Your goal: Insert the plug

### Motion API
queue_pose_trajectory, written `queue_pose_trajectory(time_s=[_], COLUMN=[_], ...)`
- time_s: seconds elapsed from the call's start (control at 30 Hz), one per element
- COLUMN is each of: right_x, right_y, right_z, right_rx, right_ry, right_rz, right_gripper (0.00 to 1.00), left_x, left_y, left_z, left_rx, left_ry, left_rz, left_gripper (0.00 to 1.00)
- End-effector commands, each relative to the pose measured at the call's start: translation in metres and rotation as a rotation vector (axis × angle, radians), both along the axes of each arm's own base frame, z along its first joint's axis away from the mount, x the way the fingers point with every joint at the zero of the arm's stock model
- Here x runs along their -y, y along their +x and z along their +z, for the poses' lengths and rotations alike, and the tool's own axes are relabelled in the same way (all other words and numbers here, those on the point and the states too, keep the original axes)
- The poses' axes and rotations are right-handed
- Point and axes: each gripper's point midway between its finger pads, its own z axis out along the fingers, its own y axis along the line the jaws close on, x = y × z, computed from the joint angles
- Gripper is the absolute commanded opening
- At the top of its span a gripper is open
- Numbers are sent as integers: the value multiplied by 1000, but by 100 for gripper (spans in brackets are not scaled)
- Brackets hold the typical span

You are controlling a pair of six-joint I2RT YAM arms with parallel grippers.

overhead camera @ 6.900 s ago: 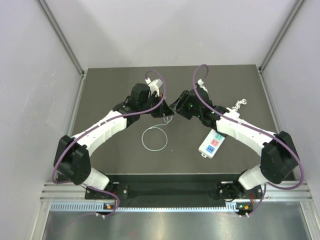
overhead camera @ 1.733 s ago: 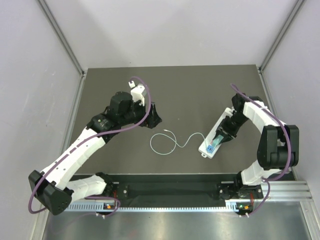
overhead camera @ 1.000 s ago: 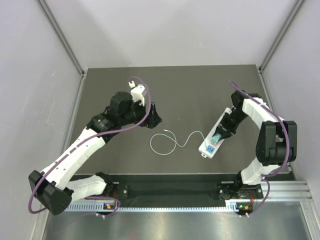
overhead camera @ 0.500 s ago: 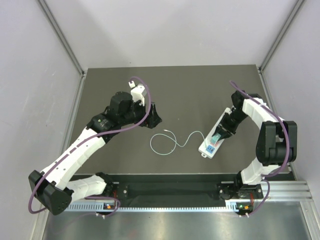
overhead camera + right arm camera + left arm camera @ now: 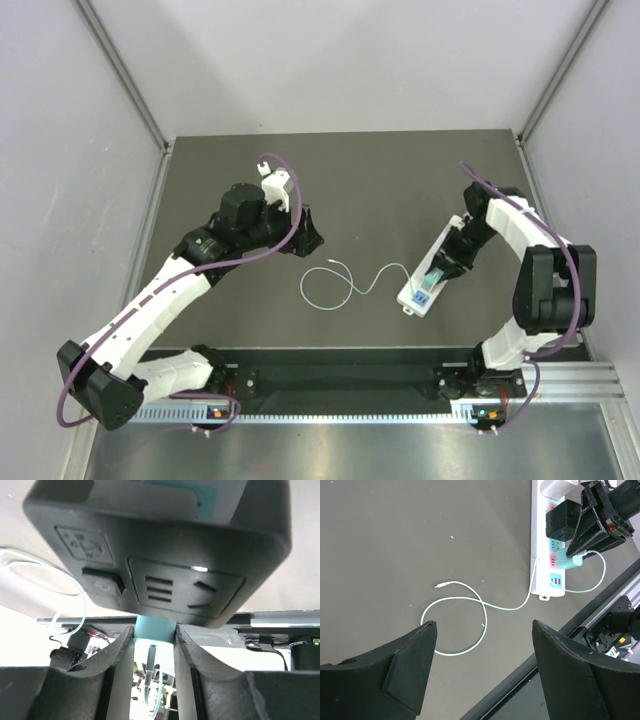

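Observation:
A white power strip [image 5: 414, 298] lies at the right of the dark table. My right gripper [image 5: 437, 268] is shut on the teal plug [image 5: 431, 276] and holds it against the strip's face. The right wrist view shows the plug [image 5: 155, 628] pinched between both fingers, its cable hanging below. From the left wrist view the plug [image 5: 564, 560] sits on a middle socket of the strip [image 5: 541, 575]; how deep it sits I cannot tell. The thin pale cable [image 5: 330, 286] loops across the table. My left gripper [image 5: 308, 238] hangs open and empty, well left of the strip.
A black adapter [image 5: 559, 522] sits in the strip just beyond the plug and fills the top of the right wrist view [image 5: 160, 555]. The table's front rail [image 5: 340, 378] runs along the near edge. Grey walls stand on three sides.
Nothing has visibly moved over the last second. Earlier the two grippers met at the middle; since then the right arm has carried the plug to the strip and the left arm has drawn back.

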Motion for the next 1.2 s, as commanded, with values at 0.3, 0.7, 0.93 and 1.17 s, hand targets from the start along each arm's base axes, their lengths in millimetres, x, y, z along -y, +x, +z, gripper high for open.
queue_pose_trajectory(time_s=[0.3,0.7,0.93,1.17], right_x=[1,0,3,11], right_y=[-4,5,11,13], right_z=[-1,-6,-4,-6], right_rx=[22,37,45,45], right_ry=[2,4,-14,-57], right_rz=[-5,0,11,29], right_gripper=[0,0,0,0], left_x=[0,0,-1,-1], left_y=[-1,0,0,0], left_z=[11,9,10,11], left_rx=[48,44,47,50], left_ry=[-17,-14,-15,-16], left_rz=[-11,-11,-8,-8], left_gripper=[81,81,81,81])
